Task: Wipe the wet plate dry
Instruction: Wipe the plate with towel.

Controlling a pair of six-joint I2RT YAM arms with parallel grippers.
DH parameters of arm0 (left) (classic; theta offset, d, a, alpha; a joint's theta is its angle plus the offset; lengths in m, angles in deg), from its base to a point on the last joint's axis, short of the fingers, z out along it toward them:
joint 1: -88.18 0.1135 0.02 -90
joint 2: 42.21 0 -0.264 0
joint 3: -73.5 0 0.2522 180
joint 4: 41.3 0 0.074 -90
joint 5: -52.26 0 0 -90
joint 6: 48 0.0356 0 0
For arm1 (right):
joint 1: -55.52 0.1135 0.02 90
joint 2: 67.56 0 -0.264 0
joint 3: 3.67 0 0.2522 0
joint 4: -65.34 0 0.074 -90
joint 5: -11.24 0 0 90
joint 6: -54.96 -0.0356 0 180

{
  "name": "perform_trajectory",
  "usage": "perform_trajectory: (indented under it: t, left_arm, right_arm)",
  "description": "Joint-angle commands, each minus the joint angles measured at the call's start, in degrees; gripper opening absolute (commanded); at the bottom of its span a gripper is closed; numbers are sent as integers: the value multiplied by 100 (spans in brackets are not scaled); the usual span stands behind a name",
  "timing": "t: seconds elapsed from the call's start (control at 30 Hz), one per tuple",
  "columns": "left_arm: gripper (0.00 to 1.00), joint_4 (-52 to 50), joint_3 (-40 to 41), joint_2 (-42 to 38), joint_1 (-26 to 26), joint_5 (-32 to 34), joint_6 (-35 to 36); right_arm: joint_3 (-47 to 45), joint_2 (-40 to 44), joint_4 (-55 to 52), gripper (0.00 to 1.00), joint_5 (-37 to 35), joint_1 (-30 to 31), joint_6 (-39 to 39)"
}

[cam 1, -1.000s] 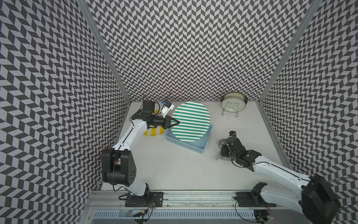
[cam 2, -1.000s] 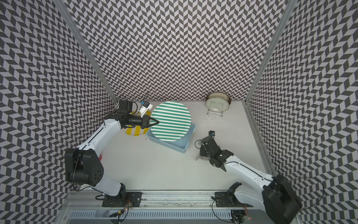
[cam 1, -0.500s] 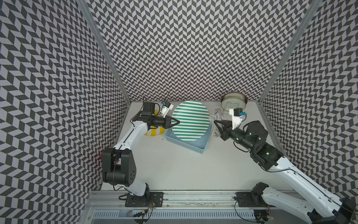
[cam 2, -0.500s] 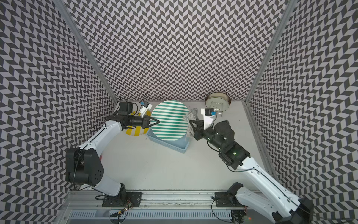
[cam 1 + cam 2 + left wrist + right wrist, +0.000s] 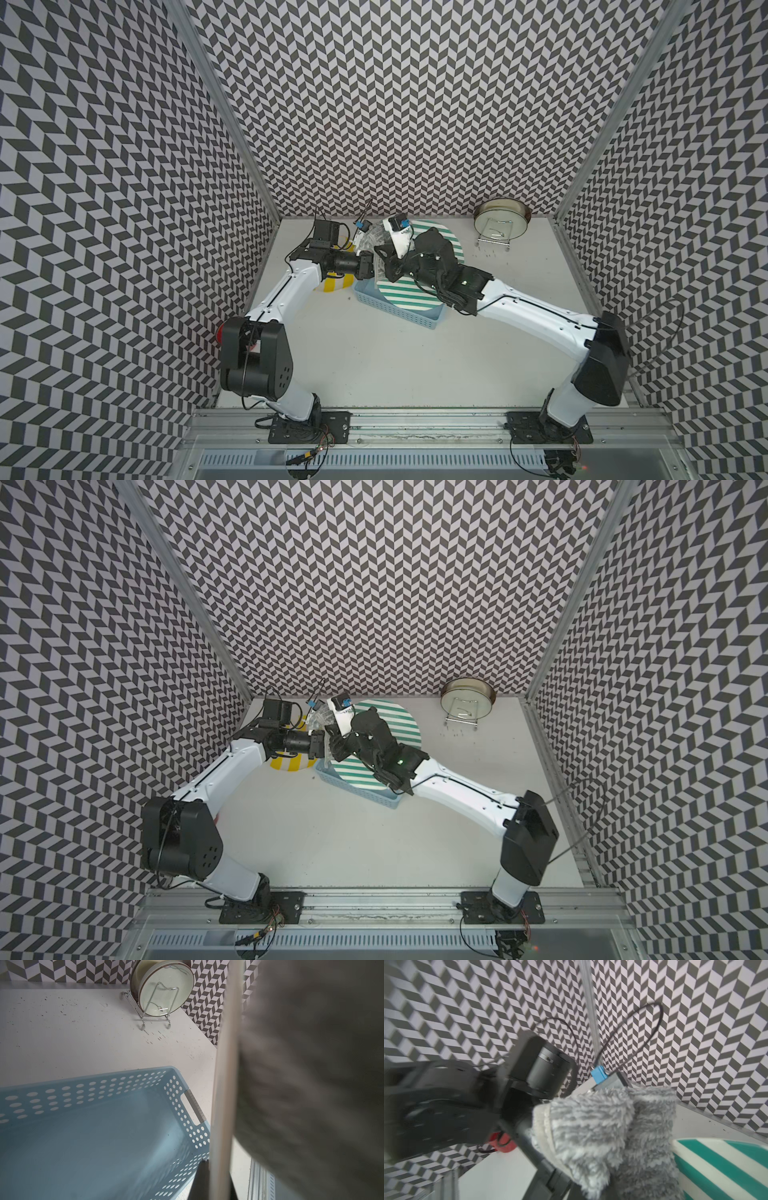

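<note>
Your left gripper [image 5: 370, 268] is clamped on the rim of the green-striped plate [image 5: 409, 286], which stands upright over the blue basket [image 5: 399, 318]. Your right gripper [image 5: 380, 255] pinches the grey fluffy cloth [image 5: 602, 1142] against the plate's edge, close by the left gripper.

Grey fluffy cloth [image 5: 602, 1142] against striped plate [image 5: 716, 1163]
</note>
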Motion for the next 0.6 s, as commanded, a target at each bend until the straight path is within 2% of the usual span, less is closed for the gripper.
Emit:
perform_trajectory:
  t: [0.0, 0.37, 0.57]
  left_arm:
    - [0, 17, -119, -377, -30, -368, 193]
    - [0, -52, -157, -527, -39, -481, 335]
    - [0, 8, -150, -551, -41, -481, 282]
  right_arm:
    - [79, -100, 182, 0, -1035, -33, -315]
    - [-955, 541, 239, 0, -1381, -1044, -909]
    - [-1574, 1026, 203, 0, -1468, -1339, -1147]
